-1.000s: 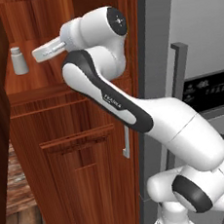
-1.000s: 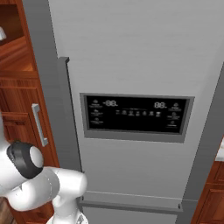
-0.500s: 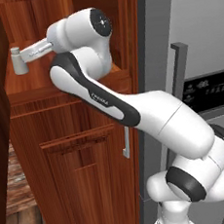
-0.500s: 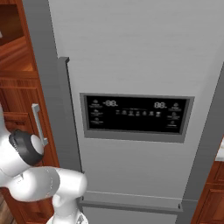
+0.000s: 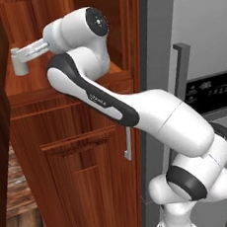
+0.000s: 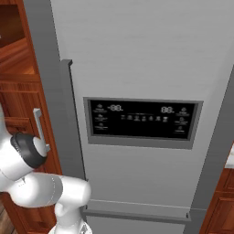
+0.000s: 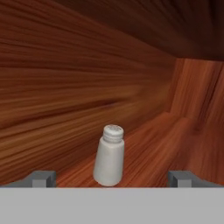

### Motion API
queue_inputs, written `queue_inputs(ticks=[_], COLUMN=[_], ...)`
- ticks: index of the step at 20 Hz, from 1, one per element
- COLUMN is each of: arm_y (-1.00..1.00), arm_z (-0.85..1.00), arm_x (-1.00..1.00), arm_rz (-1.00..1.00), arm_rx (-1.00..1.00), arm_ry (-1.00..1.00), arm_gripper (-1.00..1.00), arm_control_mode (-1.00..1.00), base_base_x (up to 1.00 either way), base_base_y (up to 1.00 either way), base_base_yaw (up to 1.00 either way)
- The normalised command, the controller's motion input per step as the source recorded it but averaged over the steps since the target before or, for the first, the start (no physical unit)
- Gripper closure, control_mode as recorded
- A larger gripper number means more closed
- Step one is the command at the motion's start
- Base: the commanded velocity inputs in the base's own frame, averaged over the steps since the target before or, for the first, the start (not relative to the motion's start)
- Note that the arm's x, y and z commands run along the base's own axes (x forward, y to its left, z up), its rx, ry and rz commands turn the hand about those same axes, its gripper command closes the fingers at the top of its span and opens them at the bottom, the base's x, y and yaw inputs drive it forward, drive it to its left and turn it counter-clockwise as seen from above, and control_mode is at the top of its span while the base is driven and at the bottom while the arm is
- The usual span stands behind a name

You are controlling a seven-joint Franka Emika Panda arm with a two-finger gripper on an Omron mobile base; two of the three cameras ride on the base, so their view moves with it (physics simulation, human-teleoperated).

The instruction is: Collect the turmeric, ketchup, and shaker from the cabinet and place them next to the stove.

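Even, soft rendered light; cabinet [image 5: 80, 153] niche ceiling dim; hand-view wood grain smeared, perhaps motion blur.

I see the cabinet [image 5: 81, 163] in reddish-brown wood with a smooth, faintly sheened grain. The shaker [image 7: 109, 156] looks matt, pale plastic. The fridge [image 6: 151, 59] is brushed grey metal; its panel [image 6: 141, 121] glossy black.
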Motion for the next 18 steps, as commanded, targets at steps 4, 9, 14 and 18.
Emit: queue_inputs(ticks=[4,9,14,18], arm_y=[0.02,0.0,0.04,0.1], arm_z=[-0.03,-0.02,-0.02,-0.06], arm_x=[0.21,0.25,0.2,0.21], arm_rz=[0.03,0.07,0.06,0.04], arm_rx=[0.04,0.05,0.03,0.01], arm_ry=[0.0,0.0,0.0,0.0], arm_gripper=[-1.0,-1.0,-1.0,-1.0], arm_control_mode=[-1.0,-1.0,-1.0,-1.0], base_base_x=[0.0,0.0,0.0,0.0], base_base_y=[0.0,0.0,0.0,0.0], base_base_yaw=[0.0,0.0,0.0,0.0])
